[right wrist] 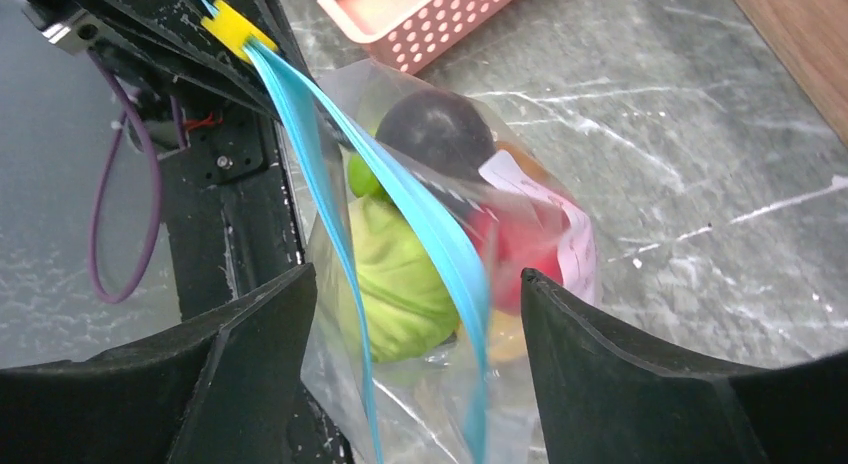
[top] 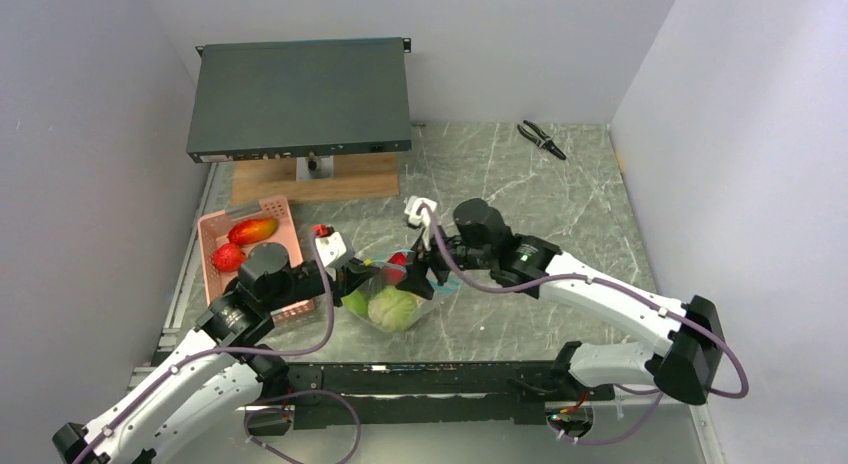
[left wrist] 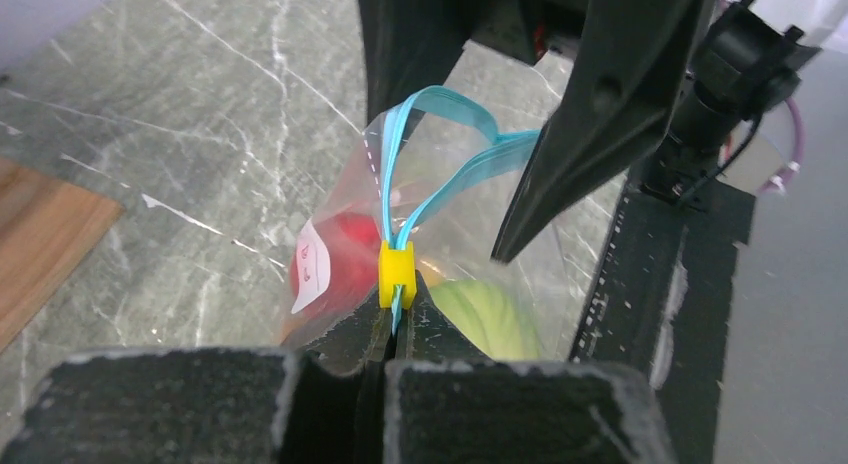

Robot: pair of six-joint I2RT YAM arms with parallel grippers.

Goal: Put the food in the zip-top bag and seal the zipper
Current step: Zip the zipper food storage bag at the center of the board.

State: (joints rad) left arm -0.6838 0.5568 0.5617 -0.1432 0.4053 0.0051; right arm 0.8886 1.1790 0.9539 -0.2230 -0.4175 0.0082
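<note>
Pinching the zipper [left wrist: 440,174] by its yellow slider [left wrist: 397,274], the left claw [left wrist: 392,324] is gripping shut. The right claw [right wrist: 415,284] is gaping around the bag [right wrist: 425,409]; food [right wrist: 400,274] inside is looking blurry.

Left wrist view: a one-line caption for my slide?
Left gripper shut on the zipper at its yellow slider; zip-top bag open, food inside.

Pink slotted basket [top: 278,209] at left, dark flat box [top: 300,94] on wooden board [top: 360,176], pliers [top: 541,139], perhaps, far right, marble table [top: 560,209].
</note>
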